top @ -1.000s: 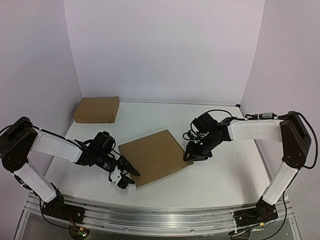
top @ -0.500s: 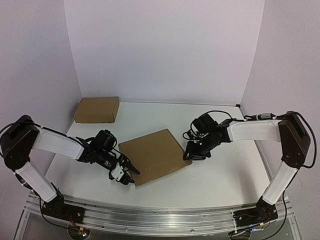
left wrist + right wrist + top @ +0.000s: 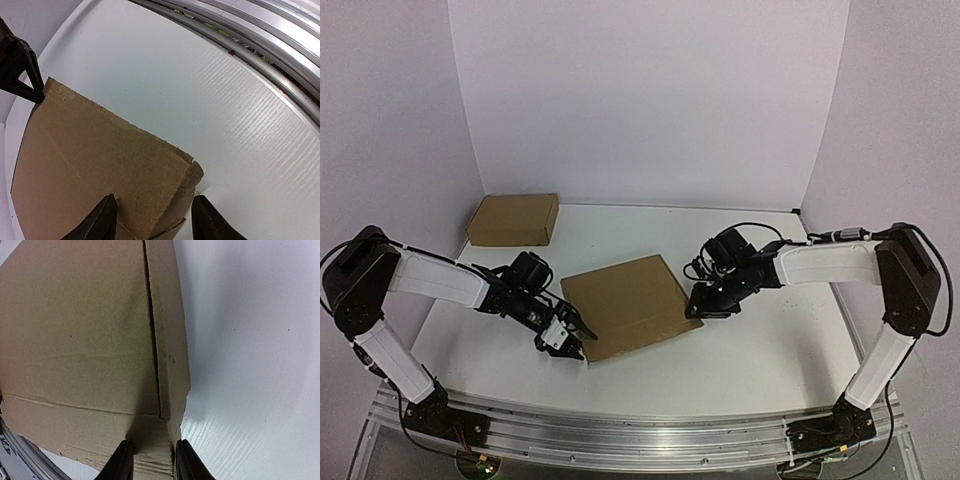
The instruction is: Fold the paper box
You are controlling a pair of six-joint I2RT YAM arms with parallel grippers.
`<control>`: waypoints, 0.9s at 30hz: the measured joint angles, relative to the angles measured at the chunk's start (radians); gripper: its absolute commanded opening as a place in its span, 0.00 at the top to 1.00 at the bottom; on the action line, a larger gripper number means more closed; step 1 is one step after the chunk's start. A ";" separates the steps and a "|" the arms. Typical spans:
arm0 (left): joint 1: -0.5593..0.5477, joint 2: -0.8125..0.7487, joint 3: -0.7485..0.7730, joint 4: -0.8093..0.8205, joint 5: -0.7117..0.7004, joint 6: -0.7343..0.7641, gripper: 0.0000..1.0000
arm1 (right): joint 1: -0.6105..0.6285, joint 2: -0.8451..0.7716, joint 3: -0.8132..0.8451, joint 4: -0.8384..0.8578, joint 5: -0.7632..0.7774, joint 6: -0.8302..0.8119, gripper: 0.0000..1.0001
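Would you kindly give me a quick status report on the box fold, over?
Left gripper open, straddling the paper box near corner. Right gripper pinching its opposite edge. It lies flat, closed. Plain box back left, not in the way.

Much of paper box (image 3: 80, 330) off-frame

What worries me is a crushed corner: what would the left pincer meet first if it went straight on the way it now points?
The near corner of the flat brown cardboard mailer box: it sits between the open fingers of the left pincer, so almost any advance would likely touch it.
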 measured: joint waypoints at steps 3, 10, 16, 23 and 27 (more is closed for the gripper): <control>0.020 0.000 0.014 -0.043 0.006 0.007 0.44 | 0.000 0.000 0.000 0.004 0.006 -0.006 0.71; 0.053 0.000 0.069 -0.198 0.051 0.034 0.39 | 0.000 0.007 0.000 0.023 0.011 -0.008 0.72; 0.062 -0.007 0.181 -0.385 0.123 0.036 0.38 | 0.000 0.009 0.000 0.030 0.011 -0.008 0.72; 0.081 0.019 0.285 -0.317 0.135 -0.409 0.26 | 0.000 0.013 0.000 0.039 0.007 -0.008 0.72; 0.096 0.105 0.379 -0.128 -0.006 -0.792 0.14 | 0.000 0.013 0.000 0.041 0.007 -0.011 0.72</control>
